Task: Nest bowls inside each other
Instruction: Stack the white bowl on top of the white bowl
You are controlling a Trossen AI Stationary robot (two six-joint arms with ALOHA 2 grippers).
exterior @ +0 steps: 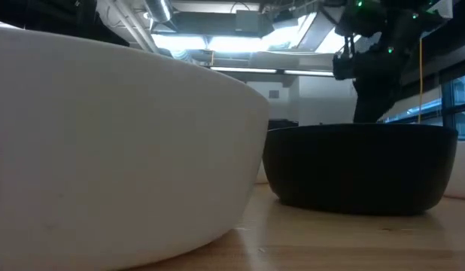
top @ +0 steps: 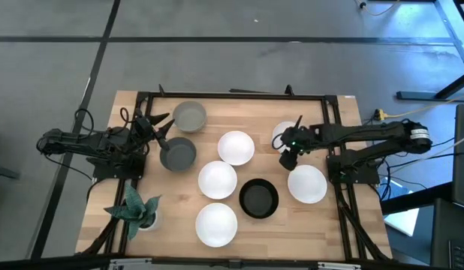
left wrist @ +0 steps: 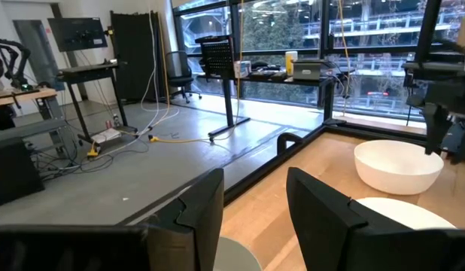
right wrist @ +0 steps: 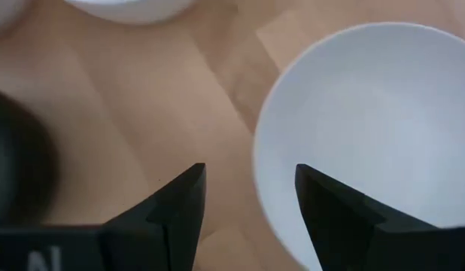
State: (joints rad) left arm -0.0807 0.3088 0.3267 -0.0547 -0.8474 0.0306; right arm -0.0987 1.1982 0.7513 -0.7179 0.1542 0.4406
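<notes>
You have eight bowls spread singly on the table (top: 322,232), none nested yet. Two grey ones sit toward the left: one (top: 189,115) near the far rail, the darker one (top: 178,153) just in front of it, almost touching. White bowls run down the middle: one (top: 236,147) far, one (top: 218,179) in the centre, one (top: 216,224) close to the near edge. The black bowl (top: 258,198) lies just right of the centre white one, nearly rim to rim with it and with the near white one; the low view shows only a narrow gap between those two. On the right, a white bowl (top: 307,184) stands near the right frame post, and another (top: 281,133) is partly hidden under the right arm.

Open wood remains along the far edge between the grey bowl and the right arm, and at the near right corner.

The right gripper (right wrist: 247,199) hangs over bare wood beside the rim of the right white bowl (right wrist: 368,135), jaws spread and holding nothing. The left gripper (left wrist: 255,207) sits at the left edge by the grey bowls, jaws parted and empty. A green potted plant (top: 134,208) occupies the near left corner.
</notes>
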